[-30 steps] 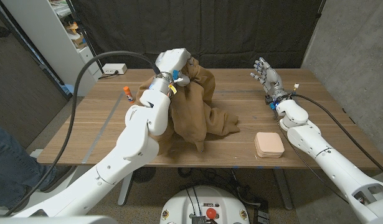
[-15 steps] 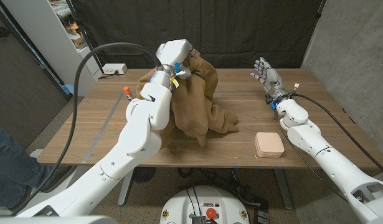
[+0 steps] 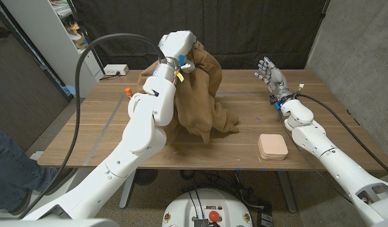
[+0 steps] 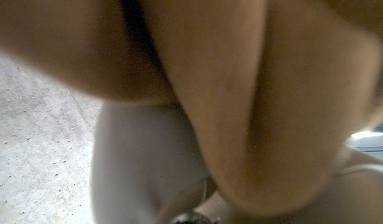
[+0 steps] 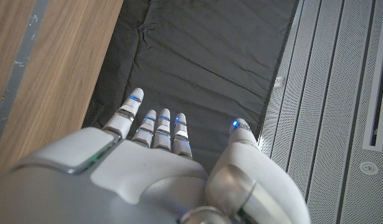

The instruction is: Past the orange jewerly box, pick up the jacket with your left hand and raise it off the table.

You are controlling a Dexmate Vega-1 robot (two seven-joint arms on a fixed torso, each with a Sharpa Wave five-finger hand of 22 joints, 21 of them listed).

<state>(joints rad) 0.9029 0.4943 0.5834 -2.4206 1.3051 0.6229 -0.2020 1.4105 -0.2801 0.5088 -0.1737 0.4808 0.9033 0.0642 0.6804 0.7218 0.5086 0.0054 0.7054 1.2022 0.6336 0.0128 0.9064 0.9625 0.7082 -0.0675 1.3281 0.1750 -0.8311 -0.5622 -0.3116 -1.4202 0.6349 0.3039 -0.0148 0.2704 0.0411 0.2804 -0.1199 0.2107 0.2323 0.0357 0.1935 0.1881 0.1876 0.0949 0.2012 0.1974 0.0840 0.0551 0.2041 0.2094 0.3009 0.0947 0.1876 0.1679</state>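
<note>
jacket [image 3: 203, 94] gripped at its top by the left hand [image 3: 176, 45] and raised, hem seemingly touching the table [image 3: 99, 123] (lift incomplete). right hand [image 3: 269, 73] open, holding nothing.

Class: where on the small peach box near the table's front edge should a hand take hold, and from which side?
Grip the peach box across its two opposite sides, coming from above: it lies flat and low with open table around it, nearest the right hand.

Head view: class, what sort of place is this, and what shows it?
Probably a robotics lab or test room: a black curtain hangs behind the wooden table, a thick cable trails to the left arm, and shelving stands alongside.
</note>
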